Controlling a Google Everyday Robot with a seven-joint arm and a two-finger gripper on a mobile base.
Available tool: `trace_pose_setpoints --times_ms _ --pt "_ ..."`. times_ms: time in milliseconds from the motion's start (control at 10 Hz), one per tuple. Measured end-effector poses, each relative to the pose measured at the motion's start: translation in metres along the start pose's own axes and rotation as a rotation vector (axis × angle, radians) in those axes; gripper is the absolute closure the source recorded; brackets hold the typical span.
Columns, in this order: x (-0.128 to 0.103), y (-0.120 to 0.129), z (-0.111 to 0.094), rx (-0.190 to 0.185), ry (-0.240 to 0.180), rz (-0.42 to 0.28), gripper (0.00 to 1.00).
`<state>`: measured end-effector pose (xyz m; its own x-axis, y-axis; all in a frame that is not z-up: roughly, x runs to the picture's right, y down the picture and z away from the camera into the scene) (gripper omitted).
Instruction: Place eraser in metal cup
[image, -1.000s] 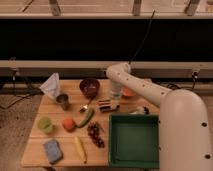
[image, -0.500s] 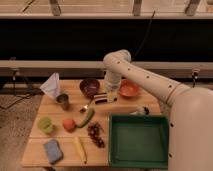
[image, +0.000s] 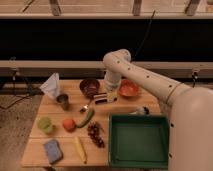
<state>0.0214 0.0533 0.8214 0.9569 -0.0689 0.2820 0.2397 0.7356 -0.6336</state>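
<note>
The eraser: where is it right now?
In the camera view, the eraser is held above the middle of the table, just in front of the dark maroon bowl, right of the metal cup; the end effector is at its right end.

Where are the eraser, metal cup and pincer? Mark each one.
eraser (image: 101, 99): camera view, middle of its striped top.
metal cup (image: 63, 102): camera view, its side wall.
pincer (image: 111, 95): camera view, its tip, at the eraser's right end.

gripper (image: 110, 96) holding eraser (image: 102, 99), bowl (image: 90, 86) near metal cup (image: 63, 101)
</note>
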Motion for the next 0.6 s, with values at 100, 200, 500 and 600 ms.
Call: trace_pose_setpoints --times_ms 100,200,500,600 --pt "0.0 0.0 0.0 0.002 0.0 -0.001 1.0" --pt "-0.003 -0.002 -0.002 0.013 -0.004 -0.015 1.0" --pt "-0.041 -0.018 -0.005 0.039 -0.01 -0.071 1.0" --pt "-0.068 -0.028 -0.005 0.049 -0.008 -0.098 1.0"
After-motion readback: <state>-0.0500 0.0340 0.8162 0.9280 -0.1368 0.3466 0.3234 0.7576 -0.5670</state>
